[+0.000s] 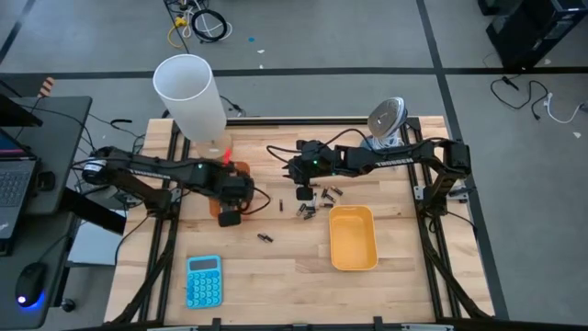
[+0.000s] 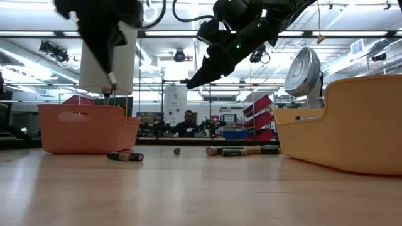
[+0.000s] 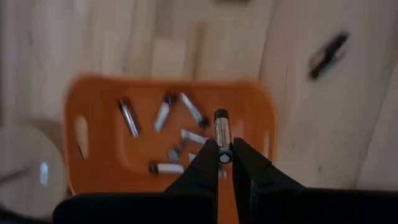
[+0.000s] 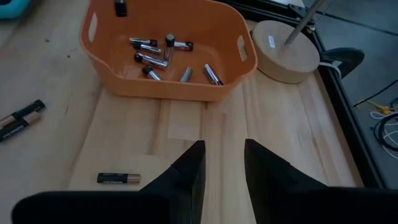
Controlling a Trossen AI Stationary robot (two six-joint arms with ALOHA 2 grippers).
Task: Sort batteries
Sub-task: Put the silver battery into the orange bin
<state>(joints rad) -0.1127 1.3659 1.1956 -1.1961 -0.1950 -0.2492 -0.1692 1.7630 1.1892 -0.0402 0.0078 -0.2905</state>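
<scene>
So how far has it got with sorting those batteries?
Partway. Several batteries already lie in the orange tray. The left gripper holds one more battery above that tray. The right gripper is open and empty over the table. A handful of loose batteries lie beside the yellow tray, which looks empty.

Left pincer (image 3: 222, 163) clamped, right pincer (image 4: 222, 163) parted.

Lab: shelving (image 2: 257, 119), floor cables (image 1: 197, 23)
</scene>
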